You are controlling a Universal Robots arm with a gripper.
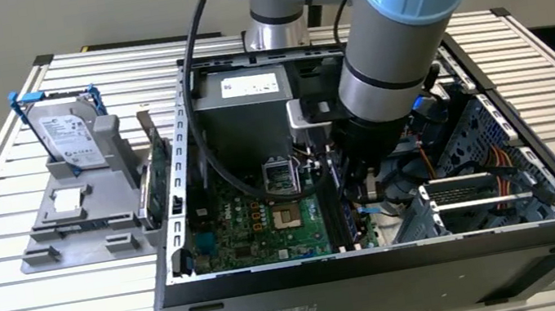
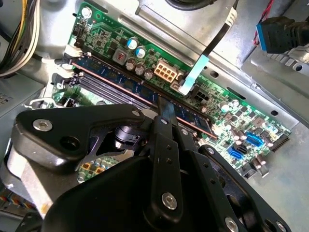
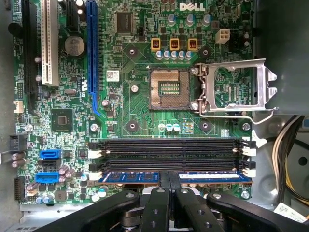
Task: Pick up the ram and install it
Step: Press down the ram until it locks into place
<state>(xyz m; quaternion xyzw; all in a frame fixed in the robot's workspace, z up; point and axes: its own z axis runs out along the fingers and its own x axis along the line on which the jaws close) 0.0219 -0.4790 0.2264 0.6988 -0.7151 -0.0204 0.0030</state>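
Observation:
The ram (image 3: 130, 177) (image 2: 111, 77) is a slim blue-green stick with a pale label. It stands in the memory slot closest to the motherboard's edge, inside the open computer case (image 1: 384, 276). My gripper (image 3: 172, 178) (image 2: 161, 107) (image 1: 355, 193) reaches down into the case with its black fingers (image 3: 159, 198) brought together. The tips are on the middle of the ram's upper edge, in line with the stick's length rather than across its faces. The fingers hide the ram's middle section.
Three empty black memory slots (image 3: 169, 150) lie beside the ram, then the CPU socket (image 3: 169, 89) with its open metal frame (image 3: 236, 87). Cable bundles (image 3: 289, 159) and the drive cage (image 1: 470, 193) crowd the arm. Outside, a hard drive (image 1: 70, 133) stands in a grey holder (image 1: 74, 227).

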